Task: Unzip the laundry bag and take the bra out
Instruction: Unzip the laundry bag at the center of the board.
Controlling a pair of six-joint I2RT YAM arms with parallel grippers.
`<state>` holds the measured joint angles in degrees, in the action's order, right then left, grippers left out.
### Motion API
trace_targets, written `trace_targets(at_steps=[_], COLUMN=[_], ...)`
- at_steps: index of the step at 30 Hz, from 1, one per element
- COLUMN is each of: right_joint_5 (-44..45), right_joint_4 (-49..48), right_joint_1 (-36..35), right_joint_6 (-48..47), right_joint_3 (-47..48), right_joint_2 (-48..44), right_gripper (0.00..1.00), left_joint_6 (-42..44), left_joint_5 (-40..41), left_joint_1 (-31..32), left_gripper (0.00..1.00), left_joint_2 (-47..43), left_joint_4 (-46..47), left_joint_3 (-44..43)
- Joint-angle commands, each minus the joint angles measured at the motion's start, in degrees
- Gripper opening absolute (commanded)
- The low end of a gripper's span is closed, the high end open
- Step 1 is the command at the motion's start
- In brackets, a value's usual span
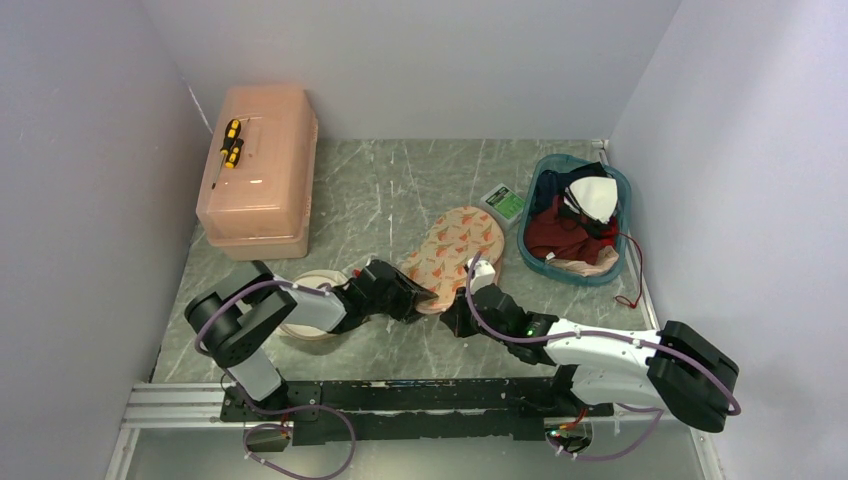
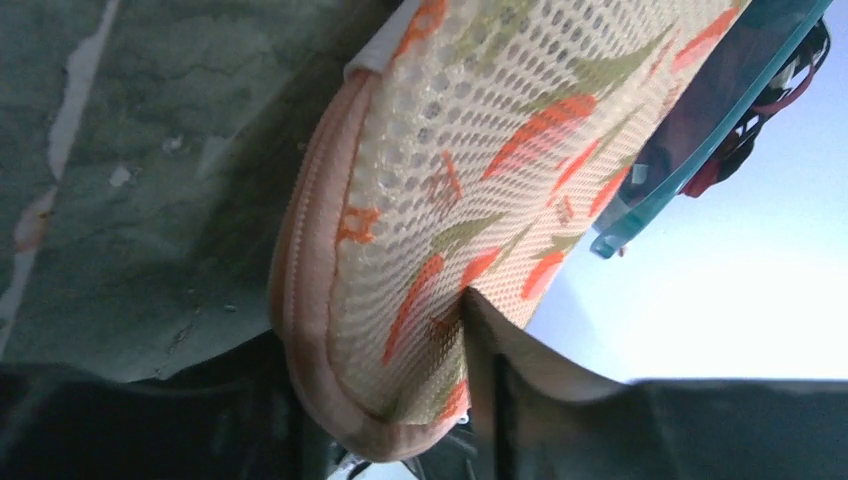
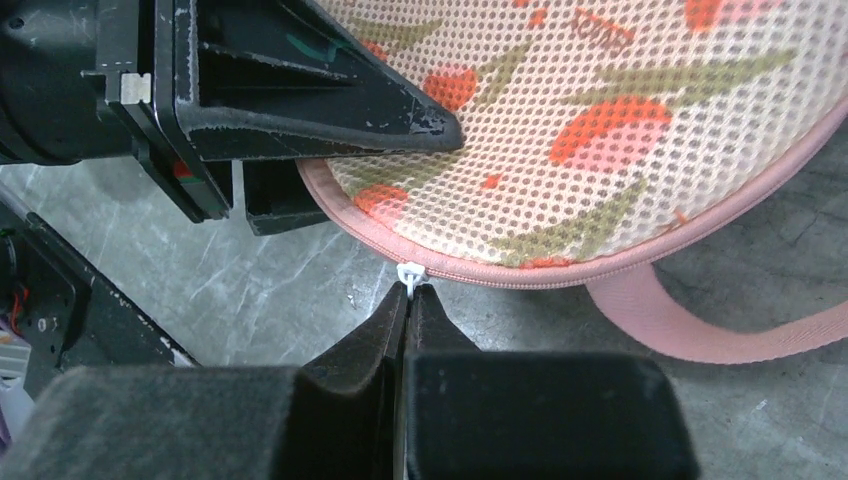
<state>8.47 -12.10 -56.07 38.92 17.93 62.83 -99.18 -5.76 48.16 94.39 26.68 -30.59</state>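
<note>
The laundry bag (image 1: 300, 325), round with a cream rim, lies at the left, mostly hidden under my left arm. The bra is hidden. Both grippers are at a beige mesh two-cup pouch (image 1: 455, 240) with orange marks and a pink zipper rim, which also shows in the left wrist view (image 2: 470, 170) and the right wrist view (image 3: 600, 130). My left gripper (image 1: 425, 295) (image 2: 420, 400) is closing on the pouch's near edge. My right gripper (image 1: 458, 318) (image 3: 410, 290) is shut on the pouch's small white zipper pull (image 3: 410, 272).
A teal basket (image 1: 608, 262) at the right holds dark red and white cloths. A pink lidded box (image 1: 260, 190) with a yellow-black tool (image 1: 231, 142) stands at the back left. A small green card (image 1: 504, 201) lies behind the pouch. A pink strap (image 3: 700, 325) trails off the pouch.
</note>
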Motion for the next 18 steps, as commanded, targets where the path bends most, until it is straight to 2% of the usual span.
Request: trace_targets(at_steps=[1, 6, 11, 18], right_joint_5=[2.20, 5.30, 6.90, 9.41], right_joint_4=[-0.10, 3.95, 6.20, 7.17], right_joint_1=[-0.42, -0.33, 0.10, 1.99], right_joint_6=[-1.50, -1.72, -1.19, 0.34], right_joint_3=[0.06, 0.55, 1.97, 2.80], right_joint_2=[-0.82, -2.09, -0.08, 1.56], right_gripper=[0.00, 0.00, 0.00, 0.00], left_joint_6=[0.31, 3.72, 7.83, 14.93], left_joint_5=[3.39, 4.16, 3.11, -6.38], left_joint_1=[0.19, -0.90, -3.27, -10.28], left_gripper=[0.40, 0.13, 0.03, 0.03], left_joint_2=[-1.15, -6.91, -11.43, -13.69], left_joint_4=[1.42, -5.81, -12.54, -13.58], left_joint_3=[1.27, 1.09, 0.61, 1.22])
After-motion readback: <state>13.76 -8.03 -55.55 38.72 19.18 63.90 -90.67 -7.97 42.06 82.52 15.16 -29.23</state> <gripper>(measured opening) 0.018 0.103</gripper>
